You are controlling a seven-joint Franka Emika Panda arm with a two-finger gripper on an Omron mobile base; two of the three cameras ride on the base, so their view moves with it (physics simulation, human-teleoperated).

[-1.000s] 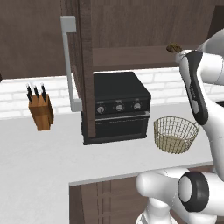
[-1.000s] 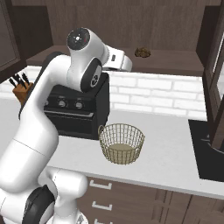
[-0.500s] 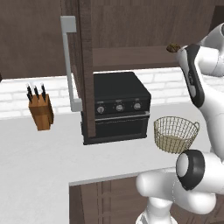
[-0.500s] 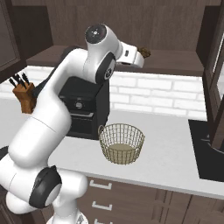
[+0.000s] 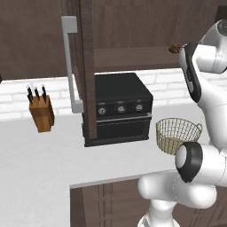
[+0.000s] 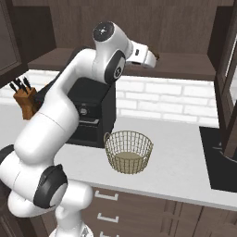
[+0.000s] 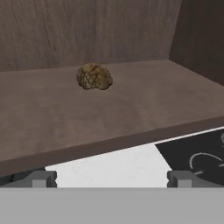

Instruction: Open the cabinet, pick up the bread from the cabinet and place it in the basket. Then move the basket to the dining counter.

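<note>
The cabinet stands open, its door swung out with the grey bar handle toward me. The bread, a small brown mottled lump, lies on the brown shelf inside, a short way beyond my fingertips. It also shows at the shelf's edge as bread. My gripper is open and empty, level with the shelf's front edge, and gripper nearly reaches the bread. The wire-mesh basket sits on the white worktop below, also seen as basket. The dining counter is out of view.
A black countertop oven stands under the cabinet, left of the basket. A wooden knife block sits further left by the brick backsplash. Another open dark door and a black inset in the worktop lie to the right.
The arm has stretched up and forward, carrying the hand to the shelf and close to the bread. The jaws have stayed open. Basket and bread have not moved.
</note>
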